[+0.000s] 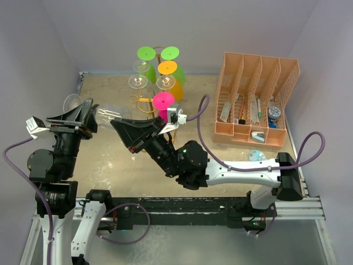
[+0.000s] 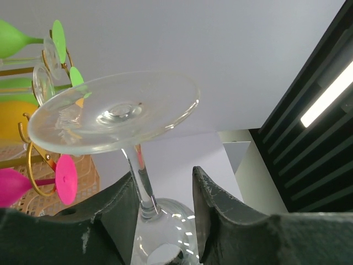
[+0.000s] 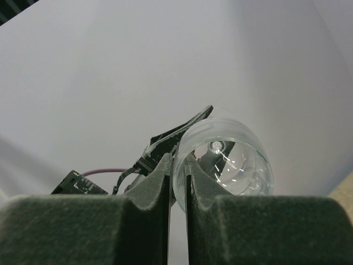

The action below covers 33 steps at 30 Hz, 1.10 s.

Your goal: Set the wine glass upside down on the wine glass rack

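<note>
Right now I am holding the wine glass point(image 1: 107, 113) on its side between my two claws, seemingly clear of the worktop point(image 1: 105, 165). My right claw point(image 3: 177, 165) is clamping the thin wall of the bowl at its rim, leaving the stem point(image 2: 140, 179) free. My left claw point(image 2: 165, 185) is standing apart around that stem just below the foot point(image 2: 116, 113), one finger point(image 2: 118, 204) touching it and a gap on the other side, probably getting ready to take the glass for hanging. The wine glass rack point(image 1: 144, 100), already carrying coloured glasses point(image 1: 167, 68), is standing beyond both claws, near but apart.
</note>
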{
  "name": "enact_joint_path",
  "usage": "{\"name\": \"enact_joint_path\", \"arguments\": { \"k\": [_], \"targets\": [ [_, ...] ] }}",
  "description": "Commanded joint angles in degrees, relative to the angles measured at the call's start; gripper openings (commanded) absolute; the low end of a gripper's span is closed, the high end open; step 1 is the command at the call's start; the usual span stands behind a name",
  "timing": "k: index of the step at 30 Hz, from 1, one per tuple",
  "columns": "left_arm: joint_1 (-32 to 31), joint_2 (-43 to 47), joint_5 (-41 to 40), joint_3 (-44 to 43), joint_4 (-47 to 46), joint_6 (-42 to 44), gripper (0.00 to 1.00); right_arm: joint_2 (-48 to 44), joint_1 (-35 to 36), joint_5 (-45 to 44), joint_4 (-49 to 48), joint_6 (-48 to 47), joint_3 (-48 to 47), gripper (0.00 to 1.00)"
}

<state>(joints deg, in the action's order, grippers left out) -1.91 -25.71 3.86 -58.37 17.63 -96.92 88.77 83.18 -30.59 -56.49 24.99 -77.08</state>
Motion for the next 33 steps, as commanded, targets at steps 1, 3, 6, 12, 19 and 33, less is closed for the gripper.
{"name": "enact_joint_path", "arguments": {
  "k": [1,3,6,12,19,33],
  "targets": [
    [0.02,-1.43,0.15,-1.14,-3.34,0.42,0.37,-1.25,-0.4,-2.06,-6.26,-1.47,-1.92,0.13],
    [0.04,-0.99,-0.71,-0.93,-2.93,0.42,0.32,-0.94,-0.55,-2.04,-6.62,-1.44,-1.77,0.13],
    [0.07,-0.78,-1.24,-0.82,-2.88,2.14,0.31,-0.43,-0.73,-2.84,-6.98,-1.03,-1.75,0.13],
    [0.07,-1.9,-1.22,-0.98,-3.53,3.05,0.15,0.64,-1.22,-2.99,-6.48,-0.65,-2.82,0.14],
    [-0.02,-3.38,-2.65,-0.64,-6.9,6.28,0.0,-1.03,-1.35,-1.18,-3.18,0.37,-2.29,0.35],
    [-0.02,-13.38,0.65,-9.45,-9.14,43.38,0.0,-20.77,-1.44,0.33,14.31,6.46,13.04,0.67]
  ]
}}
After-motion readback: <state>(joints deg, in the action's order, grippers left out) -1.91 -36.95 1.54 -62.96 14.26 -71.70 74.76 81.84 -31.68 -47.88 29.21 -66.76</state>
